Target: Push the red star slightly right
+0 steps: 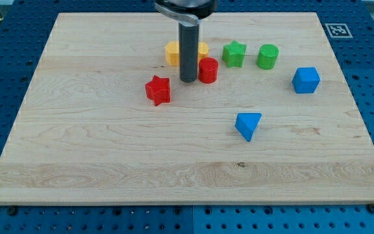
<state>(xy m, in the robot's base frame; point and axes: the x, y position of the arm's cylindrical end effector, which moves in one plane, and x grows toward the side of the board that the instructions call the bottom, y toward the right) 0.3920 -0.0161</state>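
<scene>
Red star (pixel 158 90) on pale wood board (pixel 76 149); bare rod tool, my tip (pixel 188 80), up-right, grasping nothing.

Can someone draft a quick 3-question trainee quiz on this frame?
1. True or false: my tip is touching the red star.
2. Which block sits closest to my tip? A) blue cube B) red cylinder C) blue triangular block
3. Fill in: the rod partly hides the ____ block behind it.

Key
1. False: the tip stands apart from the star, toward the view's top right of it.
2. B: the cylinder is right beside the tip, on the view's right.
3. Yellow.
</scene>
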